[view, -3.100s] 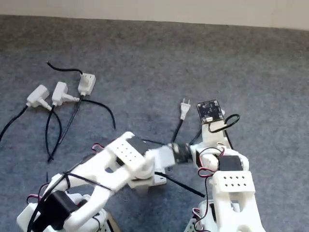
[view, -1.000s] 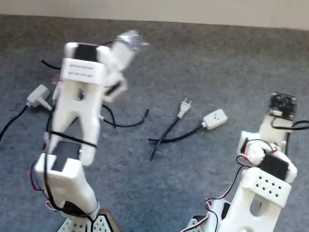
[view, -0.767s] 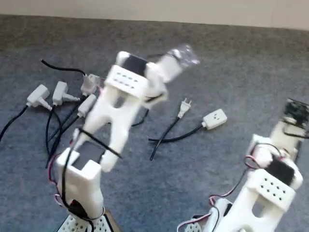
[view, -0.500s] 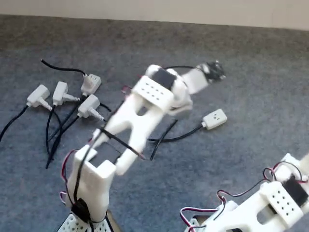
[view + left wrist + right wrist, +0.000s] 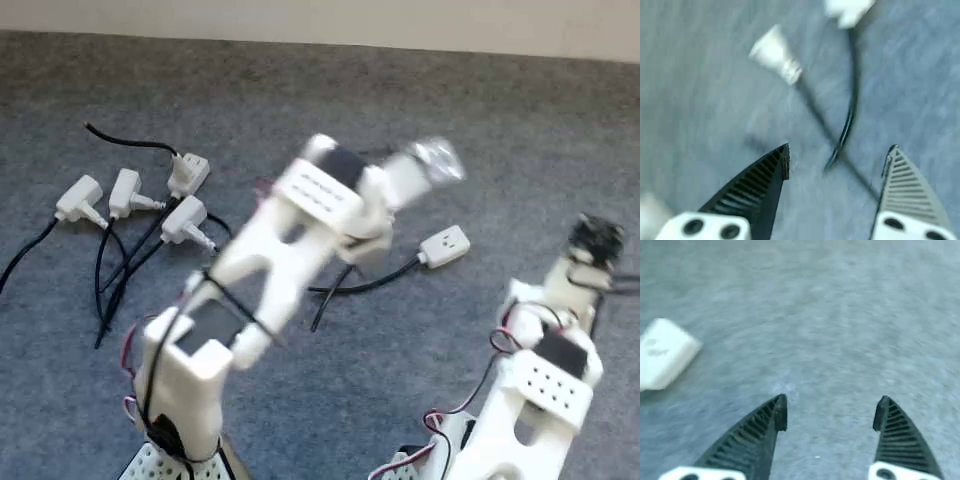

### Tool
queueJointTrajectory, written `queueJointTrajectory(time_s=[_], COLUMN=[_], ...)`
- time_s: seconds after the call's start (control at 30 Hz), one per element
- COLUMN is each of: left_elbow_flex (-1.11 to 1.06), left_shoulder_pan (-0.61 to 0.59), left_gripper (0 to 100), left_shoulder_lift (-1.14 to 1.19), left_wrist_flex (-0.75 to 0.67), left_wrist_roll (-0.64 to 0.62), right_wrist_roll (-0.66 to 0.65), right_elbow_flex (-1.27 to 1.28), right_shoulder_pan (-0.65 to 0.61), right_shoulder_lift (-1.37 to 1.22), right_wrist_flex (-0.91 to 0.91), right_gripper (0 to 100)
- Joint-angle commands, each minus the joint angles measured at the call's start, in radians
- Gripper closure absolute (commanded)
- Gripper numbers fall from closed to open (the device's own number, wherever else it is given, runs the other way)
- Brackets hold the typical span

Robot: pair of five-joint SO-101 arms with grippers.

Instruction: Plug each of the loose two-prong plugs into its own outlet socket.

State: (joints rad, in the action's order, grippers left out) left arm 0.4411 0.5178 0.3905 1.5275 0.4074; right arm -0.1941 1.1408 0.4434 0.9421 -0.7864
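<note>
Back for the last one: the left arm swings in over the middle of the grey table (image 5: 500,120), its left hand (image 5: 838,148) spread wide and empty, a second after it was out over the 9 o'clock side. The fourth pair (image 5: 183,218) of plug and socket that turned up there now lies just beside the three earlier pairs (image 5: 125,190); three seconds ago that cluster numbered only three.

The right arm, which had been bent over the centre alongside the left, has pulled back to about 4 o'clock. Its right hand (image 5: 832,399) is also parted and holds nothing, hanging over bare table with the one remaining outlet socket (image 5: 445,245) off to its side.

That socket sits a little toward 3 o'clock from the centre, face up and unoccupied. The last loose two-prong plug (image 5: 775,52) lies flat on the table just ahead of the left hand's open fingers (image 5: 765,175), near the socket but not touching it, with their black cords (image 5: 852,100) crossing between them.

By the look of it, four matings are finished and one is left. The left hand seems lined up to take the plug, and the right hand is near enough to steady the socket, which is light and free to skid when pushed.
</note>
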Motion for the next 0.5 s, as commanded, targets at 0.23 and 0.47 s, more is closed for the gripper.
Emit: queueJointTrajectory(time_s=[0.23,0.47], left_elbow_flex=[-0.148,-0.499], left_shoulder_pan=[-0.647,-0.834], left_gripper=[70,70], left_shoulder_lift=[-0.133,-0.054], left_wrist_flex=[0.04,-0.315], left_wrist_roll=[-0.229,-0.25], right_wrist_roll=[0.31,0.681], right_elbow_flex=[-0.455,-0.561], right_shoulder_pan=[-0.309,-0.476], right_shoulder_lift=[-0.437,-0.688], right_wrist_flex=[-0.171,-0.163], right_gripper=[72.4,72.4])
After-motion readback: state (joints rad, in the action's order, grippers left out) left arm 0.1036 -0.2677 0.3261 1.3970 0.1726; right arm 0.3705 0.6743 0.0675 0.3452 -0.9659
